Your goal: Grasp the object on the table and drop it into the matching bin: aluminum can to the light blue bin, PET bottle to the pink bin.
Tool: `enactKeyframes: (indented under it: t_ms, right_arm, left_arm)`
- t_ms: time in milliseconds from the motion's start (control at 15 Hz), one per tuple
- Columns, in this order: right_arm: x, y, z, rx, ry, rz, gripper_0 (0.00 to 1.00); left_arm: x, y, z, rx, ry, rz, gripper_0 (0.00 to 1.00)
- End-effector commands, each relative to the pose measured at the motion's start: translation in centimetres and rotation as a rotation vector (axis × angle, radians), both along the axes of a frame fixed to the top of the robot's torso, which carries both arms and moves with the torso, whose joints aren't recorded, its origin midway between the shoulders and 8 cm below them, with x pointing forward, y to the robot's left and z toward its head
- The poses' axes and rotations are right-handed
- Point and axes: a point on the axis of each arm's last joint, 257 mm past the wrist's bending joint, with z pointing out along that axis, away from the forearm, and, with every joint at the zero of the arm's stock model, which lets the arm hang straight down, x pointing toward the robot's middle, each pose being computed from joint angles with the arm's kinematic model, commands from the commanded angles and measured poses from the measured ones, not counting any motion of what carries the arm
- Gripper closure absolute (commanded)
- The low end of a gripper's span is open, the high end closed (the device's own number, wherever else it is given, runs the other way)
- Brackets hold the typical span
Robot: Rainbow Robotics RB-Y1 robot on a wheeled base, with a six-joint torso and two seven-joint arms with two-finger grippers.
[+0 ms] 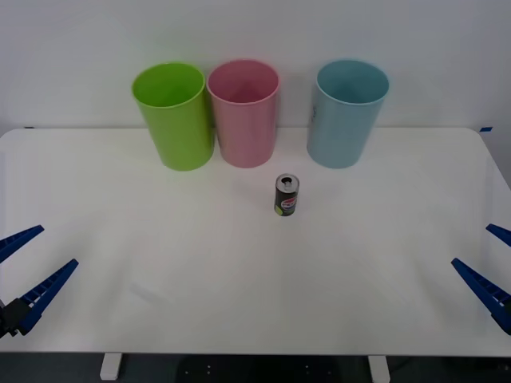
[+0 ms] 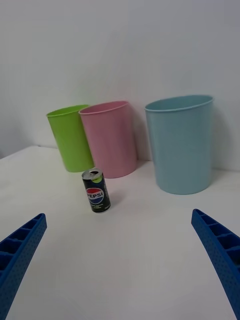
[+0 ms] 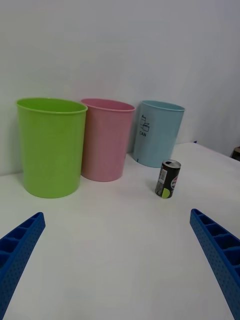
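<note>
Aluminum can (image 1: 287, 195): upright on the surface (image 1: 160, 263), well ahead of both tools, nearer the pink bin (image 1: 244, 112) than the light blue bin (image 1: 346, 112).
Left tool (image 1: 20, 275), right tool (image 1: 487, 267): spread wide, holding nothing, at the near corners.
Risk: the can looks light, probably empty; an off-centre closing finger could tip it, or the drop could go into the pink bin close by.
</note>
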Motion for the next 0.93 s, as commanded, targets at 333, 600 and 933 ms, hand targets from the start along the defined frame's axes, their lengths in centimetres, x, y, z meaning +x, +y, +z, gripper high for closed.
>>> enactKeyframes:
  t_ms: [333,600,933]
  right_arm:
    - [0.1,0.6,-0.5,-0.023,0.010,0.010,0.00]
    - [0.9,2.1,-2.4,-0.067,0.024,0.015,0.00]
    - [3.1,4.6,-4.8,-0.143,-0.004,-0.025,0.00]
  left_arm:
    - [0.0,0.0,0.0,0.000,0.000,0.000,0.00]
    - [0.0,0.0,0.0,0.000,0.000,0.000,0.00]
    - [0.0,0.0,0.0,0.000,0.000,0.000,0.00]
